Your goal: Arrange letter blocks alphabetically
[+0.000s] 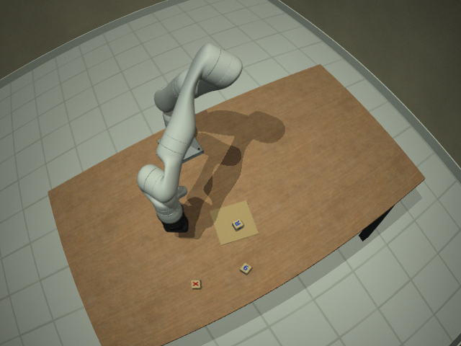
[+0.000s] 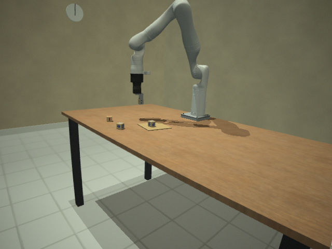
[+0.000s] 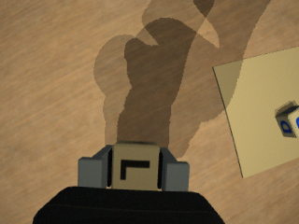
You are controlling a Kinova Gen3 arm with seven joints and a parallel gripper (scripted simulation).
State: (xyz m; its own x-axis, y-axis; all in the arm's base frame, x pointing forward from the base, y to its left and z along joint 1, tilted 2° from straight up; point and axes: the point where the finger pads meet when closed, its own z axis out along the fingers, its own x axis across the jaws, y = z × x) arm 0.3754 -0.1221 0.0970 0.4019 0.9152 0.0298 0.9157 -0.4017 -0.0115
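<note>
So the gripper (image 3: 135, 171) is clamped on a tan block (image 3: 135, 166), grey fingers pressed against its two sides, and the wrist view shows a black L-shaped mark on the face turned toward the camera (image 1: 305, 148). In the exterior view that gripper (image 2: 140, 101) hangs well above the wood with the block (image 2: 140, 99) between its tips, nothing under it but the arm's shadow. The mat (image 1: 227, 238) is a pale tan square lying flat, sitting at about 3 o'clock from the gripper in the top view, and the block with a blue R (image 1: 238, 224) rests on it near the middle, fully inside the edges as far as I can see. Off the mat, at roughly 6 o'clock from it, there's a block with a blue mark (image 1: 245, 268) that looks like a G or a 6, can't tell which. Further out at around 7 o'clock is the block with a red X (image 1: 195, 284), also on bare wood. Those two are well apart from each other and from the mat. The arm's base plate (image 1: 198, 151) is up at about 11 o'clock from the mat, bolted on the table. A round wall clock (image 2: 74, 12) hangs on the wall behind it.
</note>
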